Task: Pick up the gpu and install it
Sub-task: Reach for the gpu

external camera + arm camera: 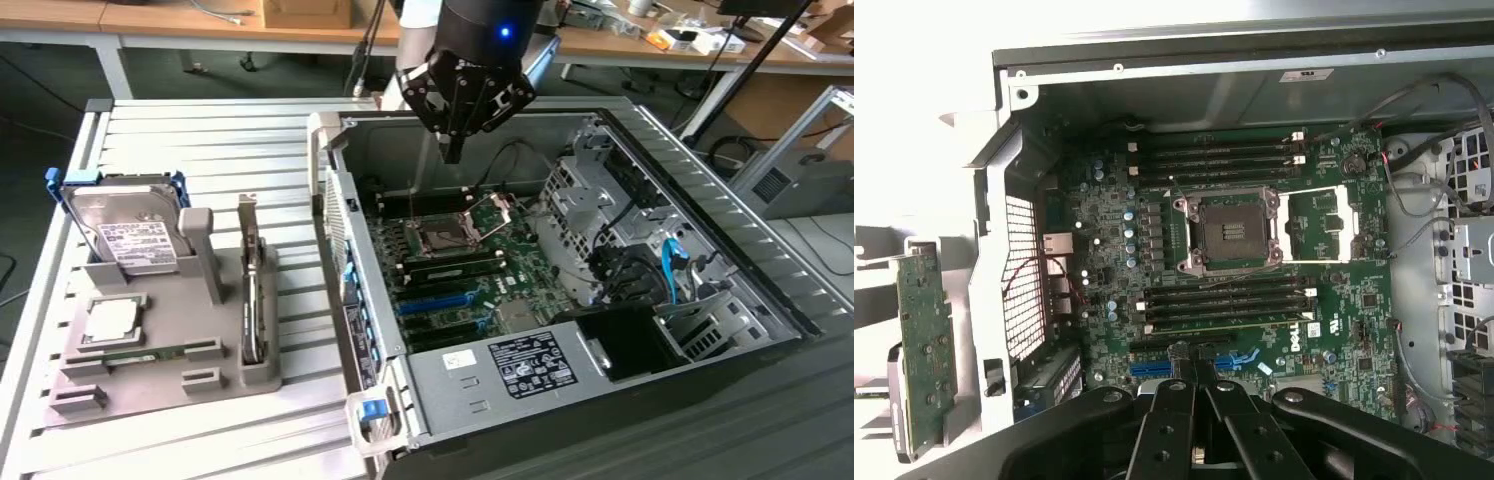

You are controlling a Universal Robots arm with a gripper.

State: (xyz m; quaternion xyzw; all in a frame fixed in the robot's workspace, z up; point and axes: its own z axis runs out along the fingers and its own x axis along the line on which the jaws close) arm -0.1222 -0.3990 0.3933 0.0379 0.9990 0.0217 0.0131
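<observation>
One gripper point(454, 148), jaws pressed together and holding nothing, hangs over your one open computer case point(721, 215), above its motherboard point(523, 268). Your one gpu point(248, 290) stands on edge in the grey holder point(147, 395) beside the case, well apart from the gripper, with one hard drive point(127, 235) and what may be one memory stick point(144, 352).

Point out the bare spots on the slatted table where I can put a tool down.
Widest: the slatted table beyond the grey holder, up to the far edge. A smaller patch lies before the holder, at the near edge. The strip between the gpu and the computer case is narrow. Inside the case, board, cables and drive cages crowd everything.
</observation>
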